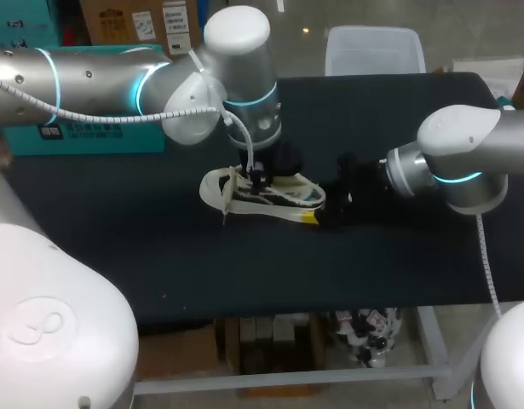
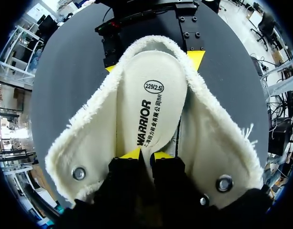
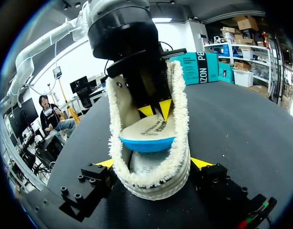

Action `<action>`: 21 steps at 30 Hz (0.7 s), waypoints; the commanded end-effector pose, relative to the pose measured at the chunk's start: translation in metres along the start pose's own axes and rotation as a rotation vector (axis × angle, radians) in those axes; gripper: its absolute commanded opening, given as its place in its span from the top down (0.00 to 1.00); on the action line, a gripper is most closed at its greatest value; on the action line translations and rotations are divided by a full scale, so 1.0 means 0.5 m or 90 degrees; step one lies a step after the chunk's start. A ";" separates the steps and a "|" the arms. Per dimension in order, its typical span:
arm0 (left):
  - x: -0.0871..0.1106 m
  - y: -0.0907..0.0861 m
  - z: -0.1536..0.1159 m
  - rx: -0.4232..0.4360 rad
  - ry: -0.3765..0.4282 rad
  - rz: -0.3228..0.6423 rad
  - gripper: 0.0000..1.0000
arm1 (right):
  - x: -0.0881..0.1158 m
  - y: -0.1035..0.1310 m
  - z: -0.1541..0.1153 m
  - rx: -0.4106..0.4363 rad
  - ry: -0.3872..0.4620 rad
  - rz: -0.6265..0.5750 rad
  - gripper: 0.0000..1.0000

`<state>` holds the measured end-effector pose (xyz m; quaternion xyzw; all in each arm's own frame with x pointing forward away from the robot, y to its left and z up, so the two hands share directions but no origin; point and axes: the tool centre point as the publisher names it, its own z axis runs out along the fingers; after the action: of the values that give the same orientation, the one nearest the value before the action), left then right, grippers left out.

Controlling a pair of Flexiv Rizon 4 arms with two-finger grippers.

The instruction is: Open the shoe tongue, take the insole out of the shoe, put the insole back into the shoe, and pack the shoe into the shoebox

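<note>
A cream shoe (image 1: 283,200) with a fleecy lining (image 2: 89,138) lies on the black table (image 1: 159,247), mid-table. My left gripper (image 2: 146,155) comes down into the shoe's mouth and is shut on the middle of the cream insole (image 2: 153,95). In the right wrist view the heel end of the insole (image 3: 147,136) is raised off the shoe's floor, showing its blue underside, with the left gripper (image 3: 156,110) pinching the insole's middle from above. My right gripper (image 3: 153,164) stands wide, one finger pressed against each side of the shoe's (image 3: 151,183) other end.
A teal cardboard box (image 1: 83,136) stands at the table's back left. A clear plastic bin (image 1: 372,47) sits at the far edge. My left arm (image 1: 91,81) crosses over the table's left half.
</note>
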<state>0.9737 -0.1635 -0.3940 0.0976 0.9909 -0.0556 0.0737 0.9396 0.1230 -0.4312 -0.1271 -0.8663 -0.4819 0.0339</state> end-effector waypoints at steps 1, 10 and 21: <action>-0.011 -0.009 -0.028 0.041 0.004 0.008 1.00 | 0.005 -0.018 0.011 -0.002 0.008 -0.001 1.00; 0.006 -0.047 -0.100 0.095 0.015 0.041 1.00 | 0.005 -0.018 0.011 -0.002 0.008 -0.001 1.00; 0.010 -0.059 -0.130 0.157 0.056 0.039 1.00 | 0.005 -0.018 0.011 -0.002 0.008 -0.001 1.00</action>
<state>0.9507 -0.1864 -0.3291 0.1374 0.9767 -0.1634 0.0234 0.9368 0.1239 -0.4314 -0.1245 -0.8663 -0.4825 0.0357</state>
